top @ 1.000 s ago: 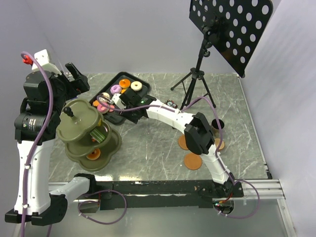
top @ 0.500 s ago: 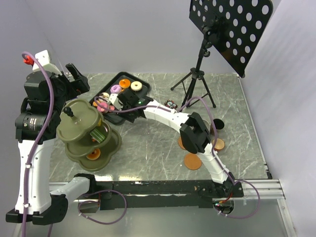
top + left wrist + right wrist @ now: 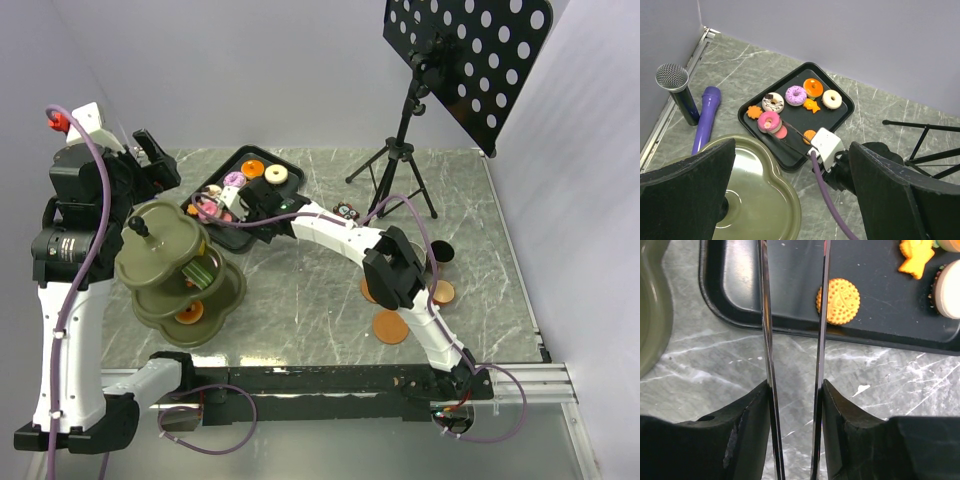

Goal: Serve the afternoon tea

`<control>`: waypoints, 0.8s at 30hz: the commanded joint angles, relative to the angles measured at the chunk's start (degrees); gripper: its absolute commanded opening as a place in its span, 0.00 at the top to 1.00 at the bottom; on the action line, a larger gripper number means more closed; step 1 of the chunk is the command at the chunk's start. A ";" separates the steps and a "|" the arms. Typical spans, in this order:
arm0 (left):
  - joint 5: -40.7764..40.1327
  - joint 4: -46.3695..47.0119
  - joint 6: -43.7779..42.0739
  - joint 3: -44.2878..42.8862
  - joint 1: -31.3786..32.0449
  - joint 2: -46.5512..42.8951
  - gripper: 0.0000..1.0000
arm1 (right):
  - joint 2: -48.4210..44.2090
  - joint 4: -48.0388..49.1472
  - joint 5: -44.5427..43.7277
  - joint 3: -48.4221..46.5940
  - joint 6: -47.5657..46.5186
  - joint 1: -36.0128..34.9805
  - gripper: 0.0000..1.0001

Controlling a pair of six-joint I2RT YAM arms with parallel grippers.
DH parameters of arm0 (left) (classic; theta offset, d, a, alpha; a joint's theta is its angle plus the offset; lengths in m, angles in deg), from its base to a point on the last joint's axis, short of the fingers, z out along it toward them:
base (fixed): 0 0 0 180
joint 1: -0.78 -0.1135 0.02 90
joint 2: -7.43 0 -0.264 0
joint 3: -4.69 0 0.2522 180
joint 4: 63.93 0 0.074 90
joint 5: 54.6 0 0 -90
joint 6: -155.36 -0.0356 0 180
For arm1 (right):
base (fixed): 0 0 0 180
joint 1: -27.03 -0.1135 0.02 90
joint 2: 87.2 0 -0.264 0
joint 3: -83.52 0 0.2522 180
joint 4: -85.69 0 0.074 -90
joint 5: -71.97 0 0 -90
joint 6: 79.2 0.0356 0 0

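As the pastries [image 3: 796, 95] look too small for the jaws, tongs [image 3: 764, 315] are clamped in the right gripper [image 3: 795, 387] — tips by the pink donut [image 3: 769, 121], centre-left; the left gripper [image 3: 792, 148] is spread wide, empty.

Blk tray [image 3: 834, 118], tongs [image 3: 764, 315], mic [image 3: 671, 77], tripod [image 3: 400, 150]

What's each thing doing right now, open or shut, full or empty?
Left pincer: open, empty.
Right pincer: shut on tongs.
Tongs: arms apart, tips by pink donut.
Tray: holds pastries.
Stand top: empty.
Cup: upright.
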 commanded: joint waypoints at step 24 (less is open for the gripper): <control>1.14 4.87 4.13 2.21 -1.20 -2.07 0.00 | -32.64 9.51 -4.96 30.94 3.40 -2.81 0.70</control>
